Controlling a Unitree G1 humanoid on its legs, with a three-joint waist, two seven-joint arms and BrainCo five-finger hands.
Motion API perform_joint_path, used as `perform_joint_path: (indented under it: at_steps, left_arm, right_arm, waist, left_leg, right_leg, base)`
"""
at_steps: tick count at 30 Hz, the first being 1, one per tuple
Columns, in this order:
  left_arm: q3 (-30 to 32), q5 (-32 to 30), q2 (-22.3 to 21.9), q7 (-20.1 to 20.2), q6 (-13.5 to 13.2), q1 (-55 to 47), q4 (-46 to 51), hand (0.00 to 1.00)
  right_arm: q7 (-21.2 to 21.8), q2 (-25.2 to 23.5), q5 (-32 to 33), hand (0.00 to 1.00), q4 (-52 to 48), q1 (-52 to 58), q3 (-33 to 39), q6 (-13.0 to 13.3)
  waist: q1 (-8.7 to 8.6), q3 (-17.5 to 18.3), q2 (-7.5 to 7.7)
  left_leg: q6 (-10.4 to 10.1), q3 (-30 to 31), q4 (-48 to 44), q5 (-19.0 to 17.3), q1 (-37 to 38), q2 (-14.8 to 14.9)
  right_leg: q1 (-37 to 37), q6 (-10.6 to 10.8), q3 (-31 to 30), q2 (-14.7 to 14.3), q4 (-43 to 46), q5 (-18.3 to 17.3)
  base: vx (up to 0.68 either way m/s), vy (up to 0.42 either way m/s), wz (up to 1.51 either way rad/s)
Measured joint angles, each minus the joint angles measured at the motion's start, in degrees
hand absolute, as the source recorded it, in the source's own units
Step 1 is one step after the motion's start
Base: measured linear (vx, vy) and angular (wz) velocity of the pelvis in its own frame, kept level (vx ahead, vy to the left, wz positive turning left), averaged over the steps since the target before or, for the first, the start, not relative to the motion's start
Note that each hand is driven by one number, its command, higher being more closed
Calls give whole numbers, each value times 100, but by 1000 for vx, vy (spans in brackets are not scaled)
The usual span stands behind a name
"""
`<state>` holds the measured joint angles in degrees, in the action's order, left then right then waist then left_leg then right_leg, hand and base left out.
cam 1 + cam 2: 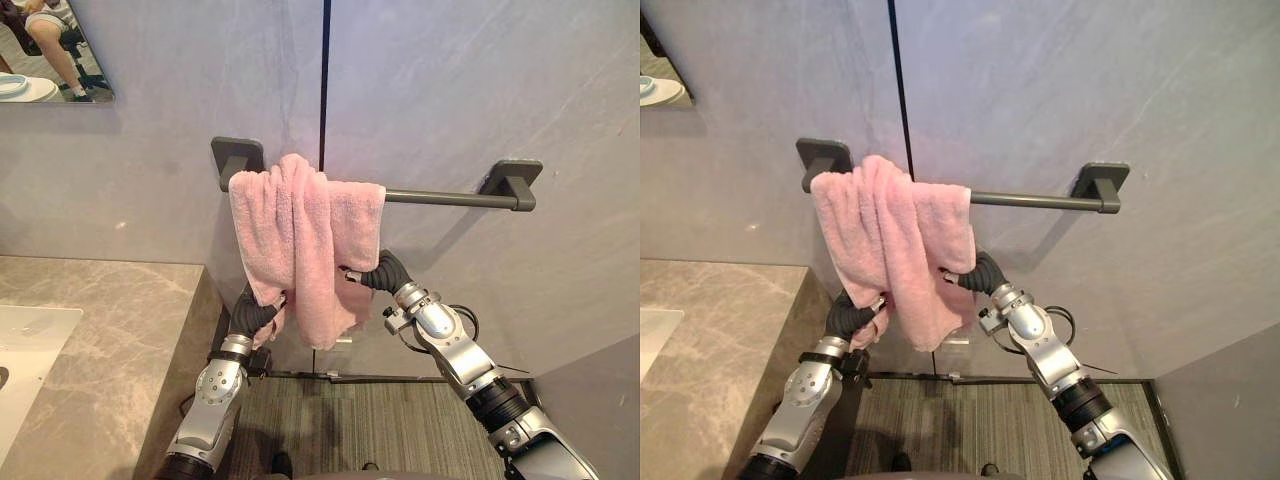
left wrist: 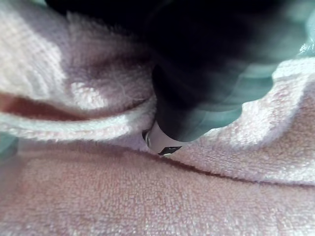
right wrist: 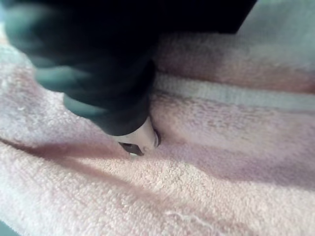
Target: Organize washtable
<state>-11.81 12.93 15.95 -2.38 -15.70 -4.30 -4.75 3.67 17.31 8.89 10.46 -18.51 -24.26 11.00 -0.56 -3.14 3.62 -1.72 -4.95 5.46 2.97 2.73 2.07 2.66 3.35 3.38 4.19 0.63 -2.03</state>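
A pink towel (image 1: 300, 240) hangs bunched over the left end of a dark grey towel bar (image 1: 450, 198) fixed to the wall. My left hand (image 1: 250, 315) reaches up under the towel's lower left edge, with its dark cover against the cloth. From the right, my right hand (image 1: 386, 271) presses into the towel's right side, well below the bar. In the left wrist view the towel (image 2: 98, 191) folds around my left hand (image 2: 197, 98). The right wrist view shows my right hand (image 3: 108, 88) buried in the towel (image 3: 206, 187) in the same way.
A grey marble counter (image 1: 110, 320) with a white basin (image 1: 25, 350) runs along the left. A mirror (image 1: 50, 50) at the upper left reflects a seated person's legs. Grey ribbed floor (image 1: 380, 420) lies below the bar, whose right half is bare.
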Motion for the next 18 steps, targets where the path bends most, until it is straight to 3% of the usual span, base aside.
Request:
perform_joint_path:
  at_steps: [7,18]
  left_arm:
    - [2,-3,0,5,0,0,0,100]
    - [126,-6,0,4,-5,-1,2,100]
  right_arm:
    - [2,2,-2,100,-1,5,38,0]
    - [3,133,-2,100,-108,242,656,14]
  waist:
    - [0,0,0]
    - [-9,0,0]
  left_leg:
    - [0,-1,1,0,-3,1]
    - [0,-20,1,-1,8,4]
  right_leg:
    - [-4,0,-2,0,0,0]
    - [-4,0,-16,0,0,0]
  base:
    - [0,0,0]
    - [0,0,0]
